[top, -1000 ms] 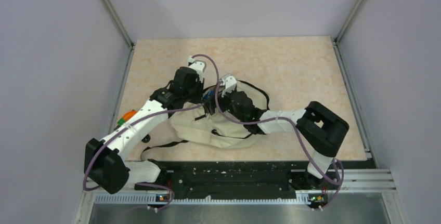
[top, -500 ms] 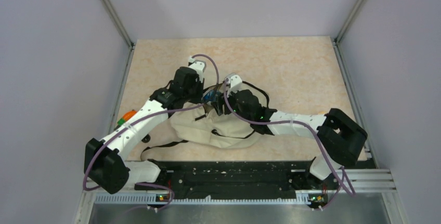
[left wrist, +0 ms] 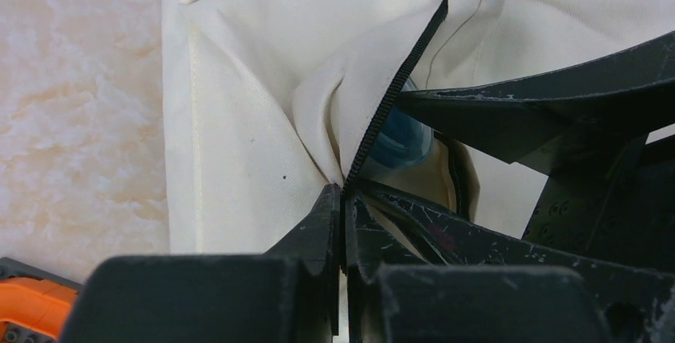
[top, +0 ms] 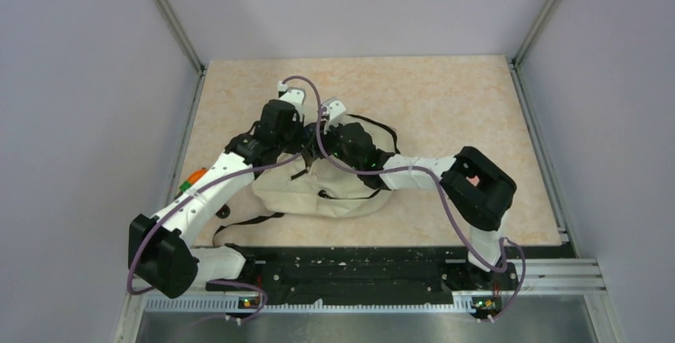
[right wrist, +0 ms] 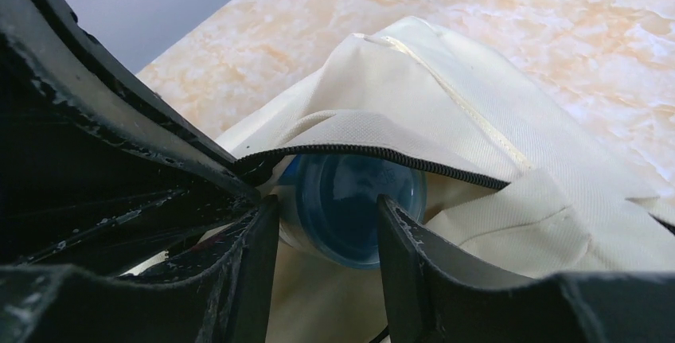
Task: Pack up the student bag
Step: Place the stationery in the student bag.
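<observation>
Top view: we see the student bag (top: 334, 196) lying crumpled on the tabletop (top: 446, 104), left of centre and near the arm bases. A thin black strap (top: 247, 222) trails off its near-left side. The left arm (top: 223, 172) and right arm (top: 414, 174) both reach to the bag's far end, wrists just beside each other. Their tips are hidden under the wrists from here

Left wrist: the left tool (left wrist: 344, 196) has its fingers together, clamped on the bag's cream fabric right at the black zipper edge (left wrist: 398, 80). The cloth bunches into folds at the pinch. Past the zipper we see a blue container (left wrist: 402, 140) inside the bag's opening. Bare tabletop shows on the left

Right wrist: the right tool (right wrist: 325, 202) has its fingers apart. The blue container sits between and just beyond them, in the bag's mouth under the arched zipper edge. We cannot tell whether the fingers press on the container or only flank it. The left tool's black fingers fill the left side, meeting the zipper edge there. Cream fabric slopes away to the right, tabletop behind it
</observation>
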Action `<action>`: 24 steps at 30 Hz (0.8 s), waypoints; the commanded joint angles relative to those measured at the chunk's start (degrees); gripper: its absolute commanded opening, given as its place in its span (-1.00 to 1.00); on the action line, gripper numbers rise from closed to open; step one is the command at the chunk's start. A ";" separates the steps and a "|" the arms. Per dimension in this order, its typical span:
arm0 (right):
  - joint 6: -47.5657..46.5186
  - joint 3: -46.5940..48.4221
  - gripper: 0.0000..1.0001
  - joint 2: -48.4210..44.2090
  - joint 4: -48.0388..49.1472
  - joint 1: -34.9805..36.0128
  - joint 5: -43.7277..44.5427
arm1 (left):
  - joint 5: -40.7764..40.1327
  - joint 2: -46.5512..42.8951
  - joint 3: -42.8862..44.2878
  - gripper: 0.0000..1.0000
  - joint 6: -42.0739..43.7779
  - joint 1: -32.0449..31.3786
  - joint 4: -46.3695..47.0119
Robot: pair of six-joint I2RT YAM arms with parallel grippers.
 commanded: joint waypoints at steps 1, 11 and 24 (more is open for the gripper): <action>0.36 1.07 -0.09 3.46 0.25 0.04 -4.24 | 3.60 -2.02 0.28 -1.00 0.24 -1.54 1.94; 12.26 -7.63 -0.22 2.72 1.78 -0.24 -5.02 | 2.35 -4.15 -0.83 -1.00 -0.84 -1.51 3.59; 19.85 -4.87 -0.26 9.06 7.60 -0.24 -14.91 | 7.85 -4.43 -1.39 -1.00 0.13 -1.51 5.03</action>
